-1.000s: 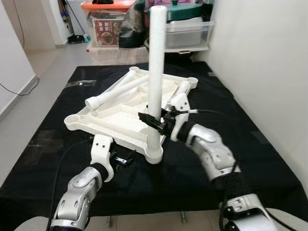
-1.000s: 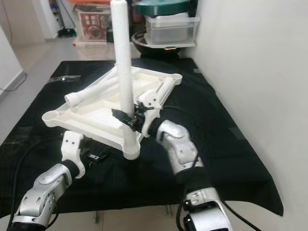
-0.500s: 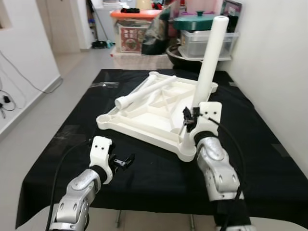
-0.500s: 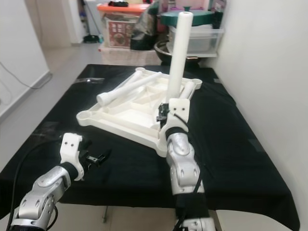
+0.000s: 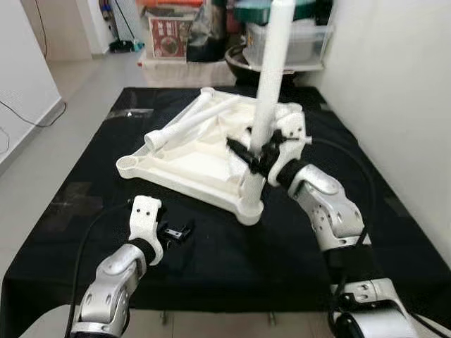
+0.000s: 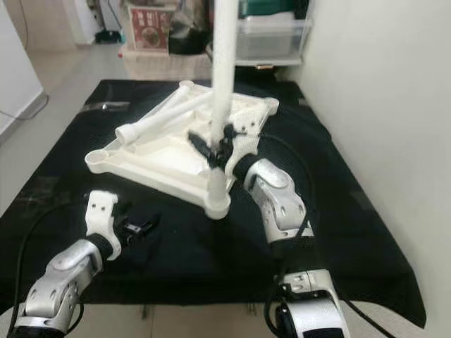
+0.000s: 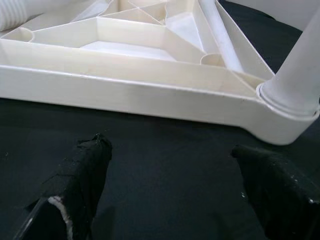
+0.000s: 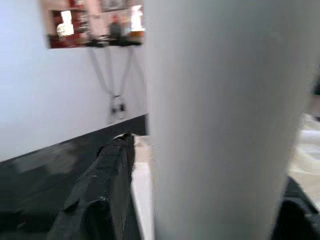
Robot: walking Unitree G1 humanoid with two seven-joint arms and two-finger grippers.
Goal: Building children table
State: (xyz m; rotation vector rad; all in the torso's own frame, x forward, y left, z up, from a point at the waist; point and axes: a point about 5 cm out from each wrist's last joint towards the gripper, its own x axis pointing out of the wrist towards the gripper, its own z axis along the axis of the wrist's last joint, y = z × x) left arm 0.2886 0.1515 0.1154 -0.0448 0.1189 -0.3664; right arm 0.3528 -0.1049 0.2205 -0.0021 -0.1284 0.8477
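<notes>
Since half a second ago the right gripper has tilted sideways, fingers reaching left around the upright leg. A black cloth covers the work surface; a white wall stands on the right, storage boxes behind. The upturned tabletop lies mid-cloth, the leg in its near corner socket, its lower part between the right gripper's open fingers. Left gripper hovers open, empty, near the tabletop's front edge.

Upright table leg top cut off; right pincer's far finger hidden.
</notes>
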